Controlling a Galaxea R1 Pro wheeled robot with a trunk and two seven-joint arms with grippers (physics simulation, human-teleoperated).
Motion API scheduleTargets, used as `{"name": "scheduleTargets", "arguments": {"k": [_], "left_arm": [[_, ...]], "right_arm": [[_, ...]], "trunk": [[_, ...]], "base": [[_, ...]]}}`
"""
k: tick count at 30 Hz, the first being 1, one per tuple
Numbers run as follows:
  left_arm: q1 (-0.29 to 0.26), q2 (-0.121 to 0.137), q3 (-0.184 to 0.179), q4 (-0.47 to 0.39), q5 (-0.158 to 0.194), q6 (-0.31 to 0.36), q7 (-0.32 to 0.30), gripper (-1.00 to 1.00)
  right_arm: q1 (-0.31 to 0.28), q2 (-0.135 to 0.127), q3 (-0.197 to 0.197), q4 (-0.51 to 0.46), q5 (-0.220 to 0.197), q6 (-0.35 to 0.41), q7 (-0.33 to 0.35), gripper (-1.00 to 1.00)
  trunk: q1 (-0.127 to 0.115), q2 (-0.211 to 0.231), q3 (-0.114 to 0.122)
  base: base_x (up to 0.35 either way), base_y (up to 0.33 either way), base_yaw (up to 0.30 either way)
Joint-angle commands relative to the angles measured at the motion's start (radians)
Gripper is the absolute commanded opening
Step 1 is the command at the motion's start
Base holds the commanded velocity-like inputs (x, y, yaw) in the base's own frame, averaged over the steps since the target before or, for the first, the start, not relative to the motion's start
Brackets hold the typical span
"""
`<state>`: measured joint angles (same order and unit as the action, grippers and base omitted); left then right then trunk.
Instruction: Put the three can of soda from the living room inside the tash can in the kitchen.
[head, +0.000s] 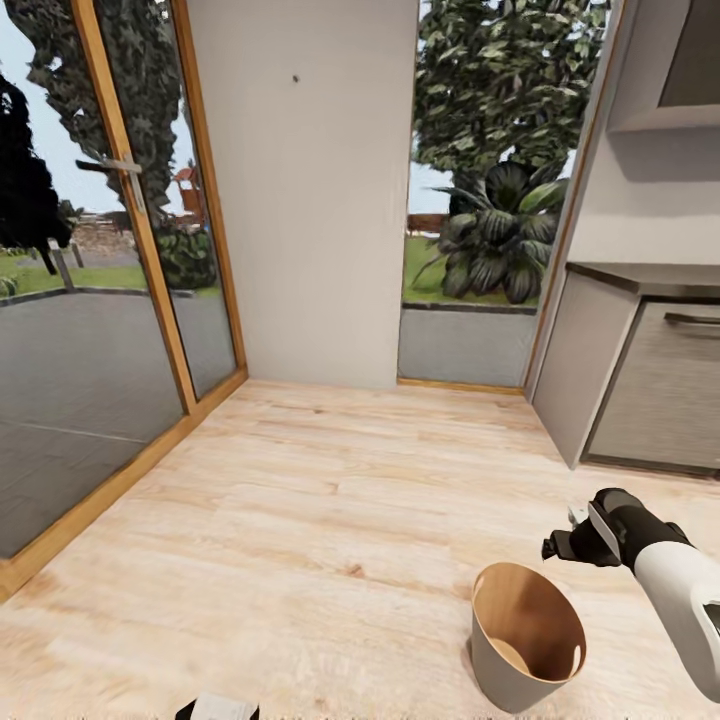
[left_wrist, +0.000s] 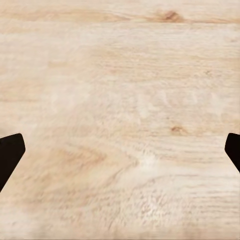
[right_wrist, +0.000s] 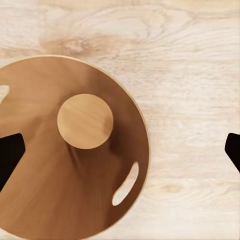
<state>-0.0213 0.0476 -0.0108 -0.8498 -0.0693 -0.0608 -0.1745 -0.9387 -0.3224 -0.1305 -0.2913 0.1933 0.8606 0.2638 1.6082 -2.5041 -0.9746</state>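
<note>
Kitchen corner. The small round tapered bin, grey outside and wood-brown inside (head: 527, 640), is standing on the pale wood floor (head: 300, 520), empty, its slot handle visible. The right gripper (head: 560, 545) is hovering above it, jaws spread wide and holding nothing, apparently aligned for dropping. The left gripper (left_wrist: 120, 150) is likewise gaping over bare floor. No writing is legible.
</note>
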Motion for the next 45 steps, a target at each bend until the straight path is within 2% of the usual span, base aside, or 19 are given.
{"name": "scheduleTargets", "arguments": {"k": [1, 30, 38, 45], "left_arm": [[0.000, 0.000, 0.000, 0.000, 0.000, 0.000, 0.000, 1.00], [0.000, 0.000, -0.001, 0.000, -0.001, -0.001, 0.000, 1.00], [0.000, 0.001, -0.001, -0.001, 0.001, -0.001, 0.000, 1.00], [0.000, 0.001, 0.000, -0.001, 0.001, -0.002, 0.001, 1.00]], "right_arm": [[0.000, 0.000, 0.000, 0.000, 0.000, 0.000, 0.000, 1.00], [0.000, -0.006, 0.003, -0.003, 0.002, 0.000, -0.001, 1.00], [0.000, -0.005, 0.036, -0.002, 0.000, -0.001, -0.002, 1.00], [0.000, -0.004, 0.041, -0.002, 0.000, -0.001, -0.003, 1.00]], "trunk": [[0.000, 0.000, -0.004], [0.013, -0.007, -0.116], [0.017, -0.009, -0.147], [0.020, -0.011, -0.174]], "base": [[0.000, 0.000, 0.000], [0.000, 0.000, 0.000], [0.000, 0.000, 0.000], [0.000, 0.000, 0.000]]}}
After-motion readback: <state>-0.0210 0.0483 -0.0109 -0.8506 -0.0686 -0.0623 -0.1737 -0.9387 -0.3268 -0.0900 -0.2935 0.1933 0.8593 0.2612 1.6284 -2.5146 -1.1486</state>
